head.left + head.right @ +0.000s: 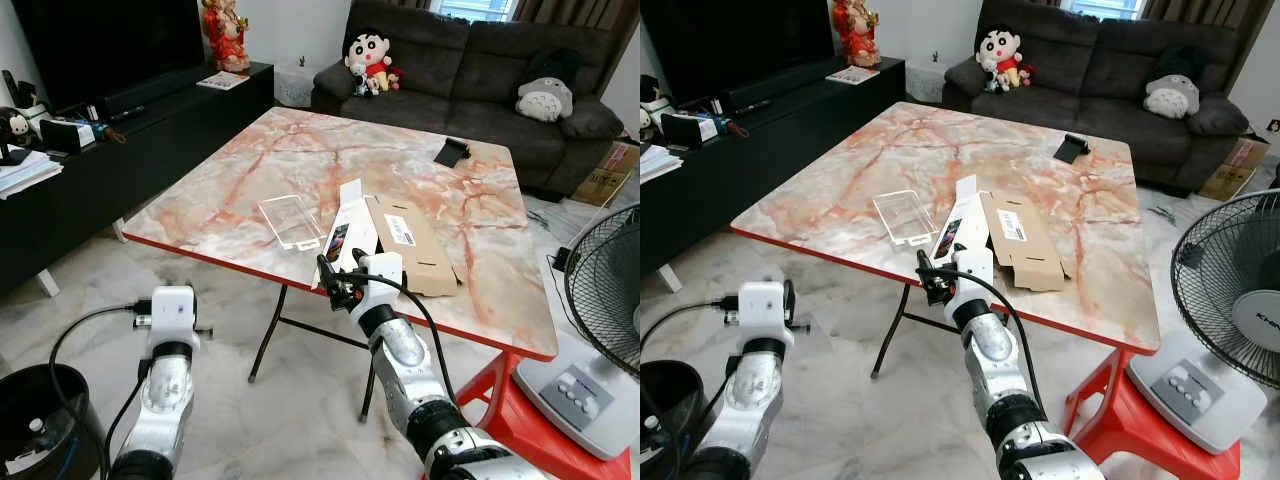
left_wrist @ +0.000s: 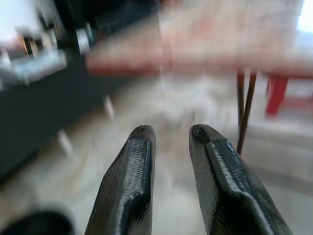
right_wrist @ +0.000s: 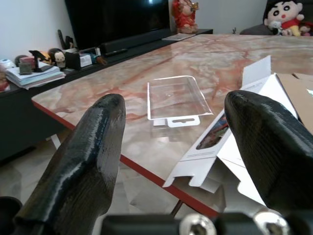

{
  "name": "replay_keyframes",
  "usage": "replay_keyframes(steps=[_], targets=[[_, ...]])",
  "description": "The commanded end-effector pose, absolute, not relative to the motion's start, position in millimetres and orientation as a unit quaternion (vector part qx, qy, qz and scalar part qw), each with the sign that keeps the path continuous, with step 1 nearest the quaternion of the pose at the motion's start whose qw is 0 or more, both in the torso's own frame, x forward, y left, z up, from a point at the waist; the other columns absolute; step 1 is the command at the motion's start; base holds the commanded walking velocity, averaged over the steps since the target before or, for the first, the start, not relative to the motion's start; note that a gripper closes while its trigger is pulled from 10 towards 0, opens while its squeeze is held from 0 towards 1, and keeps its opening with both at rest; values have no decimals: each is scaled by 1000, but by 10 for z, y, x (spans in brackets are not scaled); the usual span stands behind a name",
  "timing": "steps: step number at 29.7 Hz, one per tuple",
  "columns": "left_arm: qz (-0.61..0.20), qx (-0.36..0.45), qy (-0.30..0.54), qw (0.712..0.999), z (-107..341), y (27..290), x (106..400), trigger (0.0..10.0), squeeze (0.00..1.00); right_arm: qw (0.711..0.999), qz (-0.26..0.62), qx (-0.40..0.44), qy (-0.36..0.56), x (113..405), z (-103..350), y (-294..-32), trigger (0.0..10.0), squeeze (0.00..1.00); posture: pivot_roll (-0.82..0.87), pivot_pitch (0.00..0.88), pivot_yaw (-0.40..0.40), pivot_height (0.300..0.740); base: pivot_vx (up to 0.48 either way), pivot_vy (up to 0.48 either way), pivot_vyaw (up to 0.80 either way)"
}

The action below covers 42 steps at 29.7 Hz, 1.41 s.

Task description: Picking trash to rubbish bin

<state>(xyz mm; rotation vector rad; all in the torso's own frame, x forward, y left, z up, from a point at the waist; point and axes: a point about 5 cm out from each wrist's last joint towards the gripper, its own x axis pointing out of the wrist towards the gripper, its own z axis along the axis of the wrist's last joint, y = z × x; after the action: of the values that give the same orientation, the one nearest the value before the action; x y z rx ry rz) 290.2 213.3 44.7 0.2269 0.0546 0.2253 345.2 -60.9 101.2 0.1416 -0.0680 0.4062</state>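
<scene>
On the marble table (image 1: 300, 160), a clear plastic tray (image 1: 292, 220) lies near the front edge. Beside it are an opened white box (image 1: 345, 232) and a flat brown cardboard sleeve (image 1: 415, 243). My right gripper (image 1: 336, 274) hovers at the table's front edge just short of the white box. In the right wrist view its fingers (image 3: 88, 147) stand wide open, framing the clear tray (image 3: 177, 100). A black rubbish bin (image 1: 45, 385) stands on the floor at the lower left with some trash inside. My left gripper (image 2: 171, 134) hovers off the table's front-left edge, about level with the table top, fingers slightly apart and holding nothing.
A small black object (image 1: 452, 152) lies at the table's far side. A standing fan (image 1: 605, 290) and a red stool (image 1: 495, 385) are on the right. A black TV console (image 1: 120, 120) runs along the left, with a dark sofa (image 1: 470, 60) behind the table. Cables trail by the bin.
</scene>
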Motion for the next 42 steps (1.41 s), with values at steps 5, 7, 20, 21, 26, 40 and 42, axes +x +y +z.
replay_keyframes(steps=[5, 7, 20, 21, 26, 40, 42], targets=[[115, 111, 152, 975, -31, 2284, 2543, 10000, 0, 975, 206, 72, -30, 3449, 1017, -560, 10000, 0, 53, 0, -79, 740, 0, 0, 0], [119, 108, 154, 975, -45, 2295, 2525, 10000, 0, 975, 207, 72, -30, 3449, 1019, -556, 10000, 0, 47, 0, -80, 740, 0, 0, 0], [106, 107, -71, 986, 745, 2050, 2963, 10000, 0, 975, 208, 70, -34, 3451, 1027, -574, 10000, 0, 50, 0, -87, 740, 0, 0, 0], [106, 106, -82, 985, 798, 2044, 2985, 10000, 0, 975, 208, 69, -35, 3452, 1028, -575, 10000, 0, 50, 0, -87, 740, 0, 0, 0], [111, 102, -118, 981, 974, 2041, 3052, 10000, 0, 976, 203, 67, -37, 3468, 1049, -583, 10000, 0, 51, 0, -85, 740, 0, 0, 0], [135, 105, -115, 979, 1016, 2074, 3041, 10000, 0, 974, 213, 66, -44, 3461, 1070, -548, 10000, 0, 53, 0, -85, 740, 140, 0, 272], [137, 105, -114, 978, 1020, 2081, 3044, 10000, 0, 974, 213, 66, -42, 3463, 1069, -549, 10000, 0, 53, 0, -85, 740, 450, 0, 0]])
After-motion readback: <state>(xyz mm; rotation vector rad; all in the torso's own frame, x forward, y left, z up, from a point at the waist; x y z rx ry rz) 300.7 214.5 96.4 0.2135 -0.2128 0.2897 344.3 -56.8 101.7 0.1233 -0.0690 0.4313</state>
